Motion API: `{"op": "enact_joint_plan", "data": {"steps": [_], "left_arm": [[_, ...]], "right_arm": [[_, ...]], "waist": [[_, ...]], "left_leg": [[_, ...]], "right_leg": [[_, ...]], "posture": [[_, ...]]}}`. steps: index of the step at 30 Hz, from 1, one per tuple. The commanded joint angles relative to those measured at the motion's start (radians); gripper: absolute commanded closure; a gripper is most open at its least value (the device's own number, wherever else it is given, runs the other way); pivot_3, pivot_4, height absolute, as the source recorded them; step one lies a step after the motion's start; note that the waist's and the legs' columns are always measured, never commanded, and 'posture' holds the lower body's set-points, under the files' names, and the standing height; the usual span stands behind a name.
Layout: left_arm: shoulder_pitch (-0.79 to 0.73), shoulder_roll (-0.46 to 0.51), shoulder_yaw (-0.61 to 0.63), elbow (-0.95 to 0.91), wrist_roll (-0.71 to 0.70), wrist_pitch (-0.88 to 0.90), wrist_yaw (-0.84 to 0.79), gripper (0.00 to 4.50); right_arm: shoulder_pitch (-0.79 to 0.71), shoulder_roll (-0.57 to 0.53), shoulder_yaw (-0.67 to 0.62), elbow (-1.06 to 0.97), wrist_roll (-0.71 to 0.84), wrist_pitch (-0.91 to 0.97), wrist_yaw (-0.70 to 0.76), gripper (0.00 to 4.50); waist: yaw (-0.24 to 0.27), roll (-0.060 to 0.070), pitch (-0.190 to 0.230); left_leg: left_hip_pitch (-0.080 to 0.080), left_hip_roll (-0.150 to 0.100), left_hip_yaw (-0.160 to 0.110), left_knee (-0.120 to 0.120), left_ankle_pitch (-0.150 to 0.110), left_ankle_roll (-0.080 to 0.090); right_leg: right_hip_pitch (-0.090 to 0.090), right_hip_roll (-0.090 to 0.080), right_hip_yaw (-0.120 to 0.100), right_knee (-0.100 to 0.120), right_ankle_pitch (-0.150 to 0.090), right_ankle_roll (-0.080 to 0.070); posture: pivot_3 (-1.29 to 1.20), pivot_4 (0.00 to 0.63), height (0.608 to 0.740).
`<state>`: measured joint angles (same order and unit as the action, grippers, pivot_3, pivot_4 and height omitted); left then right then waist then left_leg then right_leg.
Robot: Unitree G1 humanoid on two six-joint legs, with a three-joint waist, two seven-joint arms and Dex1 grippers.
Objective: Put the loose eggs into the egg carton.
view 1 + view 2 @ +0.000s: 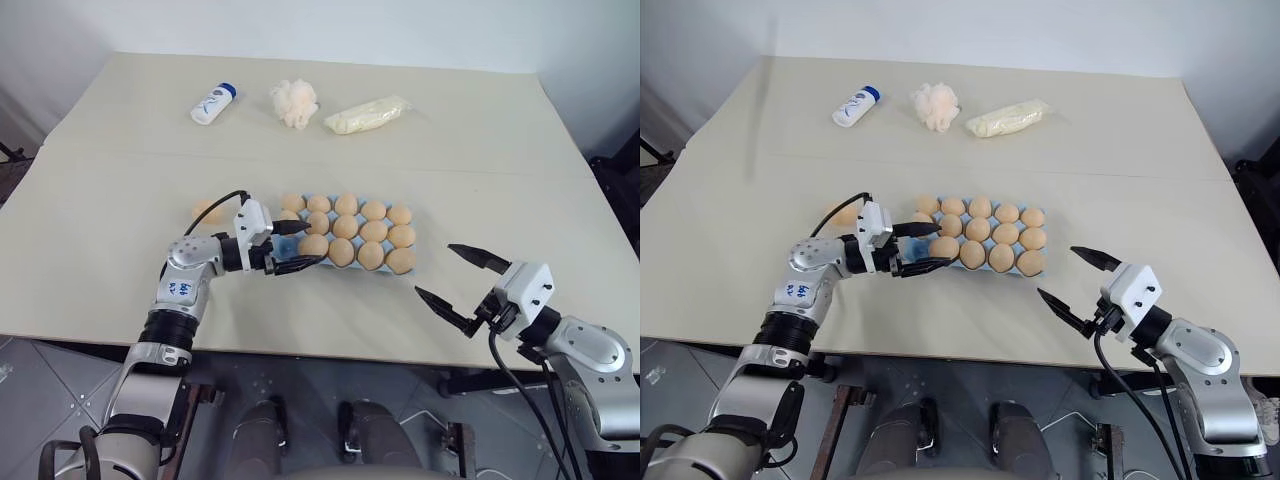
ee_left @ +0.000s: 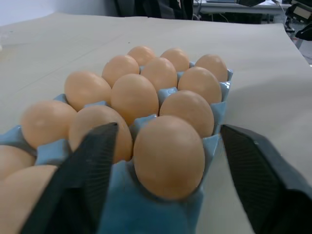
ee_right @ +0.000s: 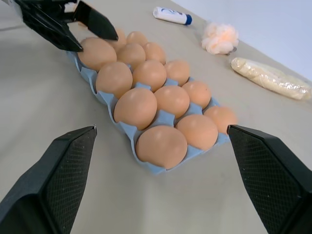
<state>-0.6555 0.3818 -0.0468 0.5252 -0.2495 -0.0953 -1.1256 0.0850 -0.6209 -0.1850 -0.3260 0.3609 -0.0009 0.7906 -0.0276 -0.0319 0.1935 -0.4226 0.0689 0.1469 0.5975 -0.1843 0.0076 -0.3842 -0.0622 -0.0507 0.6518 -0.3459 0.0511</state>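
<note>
Left hand open at egg carton near-row egg.

Egg carton: light blue moulded tray, lidless, flat on table; near-left corner sat between spread fingers of left gripper.

Eggs in carton: pale orange-tan ovals, upright in cups, three rows; near-row egg beside empty corner cup stood between those fingers, apart from both pads.

Loose egg: same colour, lay on table behind left gripper's fingers, just beside carton's far-left end.
</note>
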Motion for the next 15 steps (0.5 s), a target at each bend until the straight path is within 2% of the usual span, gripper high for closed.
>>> {"op": "enact_joint_plan", "data": {"steps": [1,5,8,9,15], "left_arm": [[0.014,0.039,0.046,-0.065,-0.038,-0.007,-0.014,0.66],[0.103,0.138,0.132,-0.184,-0.111,0.030,-0.040,0.66],[0.227,0.222,0.200,-0.261,-0.121,0.038,-0.028,0.09],[0.266,0.240,0.226,-0.278,-0.124,0.036,-0.013,0.04],[0.467,0.268,0.388,-0.362,-0.146,0.017,0.117,0.04]], "right_arm": [[-0.010,0.003,-0.019,-0.024,0.017,-0.015,0.000,0.00],[-0.026,0.000,-0.007,-0.001,0.025,-0.025,0.030,0.00],[-0.044,-0.001,0.001,0.017,0.033,-0.030,0.057,0.00],[-0.053,-0.001,0.005,0.024,0.035,-0.032,0.066,0.00],[-0.125,0.011,0.053,0.072,0.034,-0.029,0.101,0.00]], "waist": [[-0.001,0.000,0.000],[-0.014,0.000,0.000],[-0.012,0.000,0.000],[-0.014,0.000,0.000],[-0.008,0.000,0.000]], "left_leg": [[0.000,0.000,0.000,0.000,0.000,0.000],[0.000,0.001,0.000,-0.001,0.000,0.000],[0.001,0.002,0.000,-0.002,0.000,-0.001],[0.001,0.002,0.000,-0.002,0.000,-0.001],[0.001,0.002,0.000,-0.003,-0.001,-0.002]], "right_leg": [[0.000,0.000,0.000,0.000,0.000,0.000],[0.000,0.000,0.001,0.000,0.000,-0.001],[0.000,0.001,0.000,0.001,-0.001,-0.002],[0.000,0.000,0.000,0.001,-0.002,-0.002],[-0.001,-0.001,0.000,0.001,-0.002,-0.003]], "posture": [[0.00,0.150,0.740],[0.00,0.150,0.740],[0.00,0.150,0.740],[0.00,0.150,0.740],[0.00,0.150,0.740]]}}
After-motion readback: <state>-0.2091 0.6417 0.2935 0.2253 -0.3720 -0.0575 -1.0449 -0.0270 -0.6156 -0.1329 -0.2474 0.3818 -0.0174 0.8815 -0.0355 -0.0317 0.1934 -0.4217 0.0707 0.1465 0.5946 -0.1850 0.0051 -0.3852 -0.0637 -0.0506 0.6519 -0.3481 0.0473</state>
